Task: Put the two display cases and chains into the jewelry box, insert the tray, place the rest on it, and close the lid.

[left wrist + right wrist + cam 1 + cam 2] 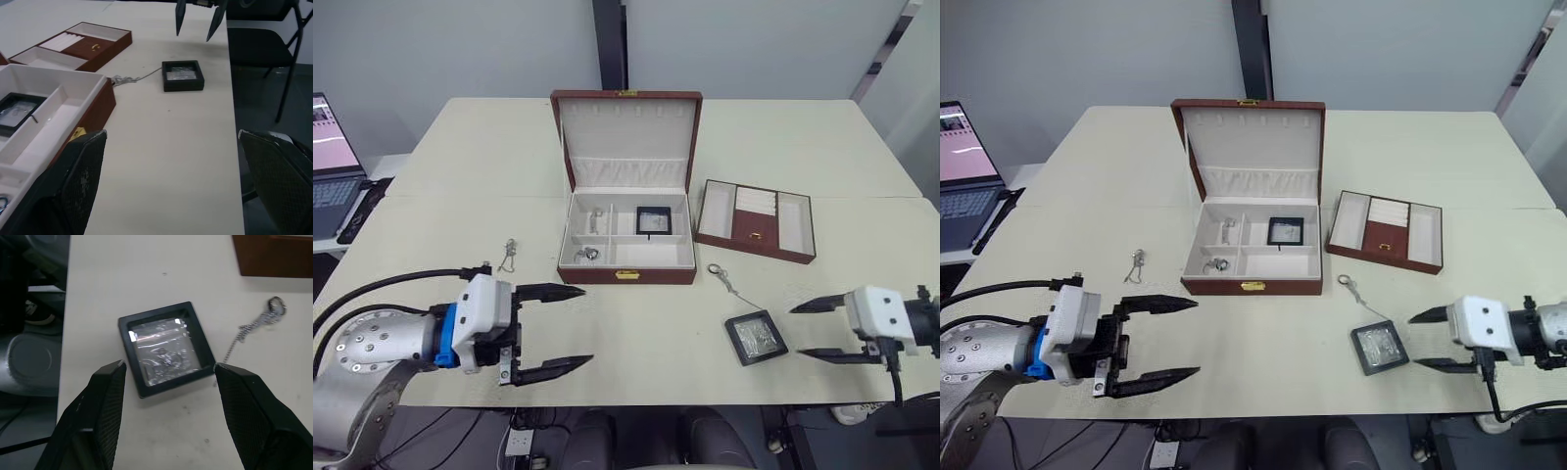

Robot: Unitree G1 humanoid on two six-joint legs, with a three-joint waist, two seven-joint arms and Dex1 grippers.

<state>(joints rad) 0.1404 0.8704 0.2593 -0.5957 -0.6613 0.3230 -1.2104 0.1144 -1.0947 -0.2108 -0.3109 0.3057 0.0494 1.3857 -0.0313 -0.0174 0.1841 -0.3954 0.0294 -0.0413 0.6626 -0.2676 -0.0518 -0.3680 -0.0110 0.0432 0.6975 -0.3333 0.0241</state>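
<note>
The loose display case (756, 337) lies flat on the table (636, 323), just toward nine o'clock from the right gripper (822, 330), whose fingers stand apart and empty. A chain (724, 281) trails from it toward eleven o'clock. The left gripper (553, 328), also spread and empty, is well apart. The other case (652, 219) already sits in the jewelry box (626, 275). No writing is readable.

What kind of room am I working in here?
Probably an office or meeting room. The job sits on pale tables pushed together. An open laptop stands at the robot's far left, a black chair is at the table's edge, and plain grey walls stand behind.
</note>
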